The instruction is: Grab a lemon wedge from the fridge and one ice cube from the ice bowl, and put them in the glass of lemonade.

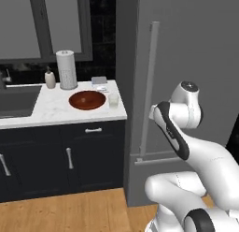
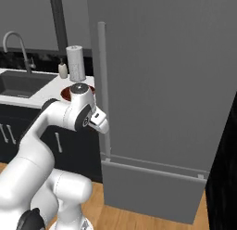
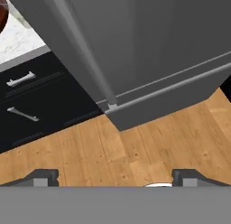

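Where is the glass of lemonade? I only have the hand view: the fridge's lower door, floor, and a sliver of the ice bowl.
Observer: The glass of lemonade stands on the counter just right of the ice bowl, at the end nearest the fridge.
Operator: How high does the fridge handle run?
Observer: The handle is one long vertical bar on the door's left edge, rising well above counter level.
Operator: Anything behind the bowl?
Observer: A paper-towel roll stands upright behind it.
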### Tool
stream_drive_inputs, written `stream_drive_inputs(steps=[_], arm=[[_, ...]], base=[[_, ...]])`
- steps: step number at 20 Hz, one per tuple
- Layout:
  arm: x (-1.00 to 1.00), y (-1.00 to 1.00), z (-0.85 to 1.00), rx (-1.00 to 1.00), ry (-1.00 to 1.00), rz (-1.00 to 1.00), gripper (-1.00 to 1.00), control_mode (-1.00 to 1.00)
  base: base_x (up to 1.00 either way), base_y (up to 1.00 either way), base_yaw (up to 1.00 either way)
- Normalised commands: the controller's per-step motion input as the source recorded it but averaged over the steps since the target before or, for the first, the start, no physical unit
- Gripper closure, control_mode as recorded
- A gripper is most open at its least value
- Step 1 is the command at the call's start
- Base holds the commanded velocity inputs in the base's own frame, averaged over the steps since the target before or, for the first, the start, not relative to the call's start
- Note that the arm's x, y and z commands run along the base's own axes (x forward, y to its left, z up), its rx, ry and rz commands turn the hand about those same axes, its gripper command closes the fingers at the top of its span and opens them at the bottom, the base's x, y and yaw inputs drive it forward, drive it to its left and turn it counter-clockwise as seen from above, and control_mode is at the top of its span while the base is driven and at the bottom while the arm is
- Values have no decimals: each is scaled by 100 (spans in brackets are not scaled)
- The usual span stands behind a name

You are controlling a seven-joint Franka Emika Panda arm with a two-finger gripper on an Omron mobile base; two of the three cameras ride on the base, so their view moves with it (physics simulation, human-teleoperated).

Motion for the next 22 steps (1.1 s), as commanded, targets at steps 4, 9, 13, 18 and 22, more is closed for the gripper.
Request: stream_drive_inputs(steps=[4,9,13,18,22], arm=[[0,0,0,0,0,0,-100,100],[0,0,0,0,0,0,-100,100],[0,0,0,0,0,0,-100,100],[0,0,0,0,0,0,-100,100],[0,0,0,0,0,0,-100,100]], base=[[-59,0,0],[-61,0,0],[-1,0,0],[0,0,0],[0,-1,0]])
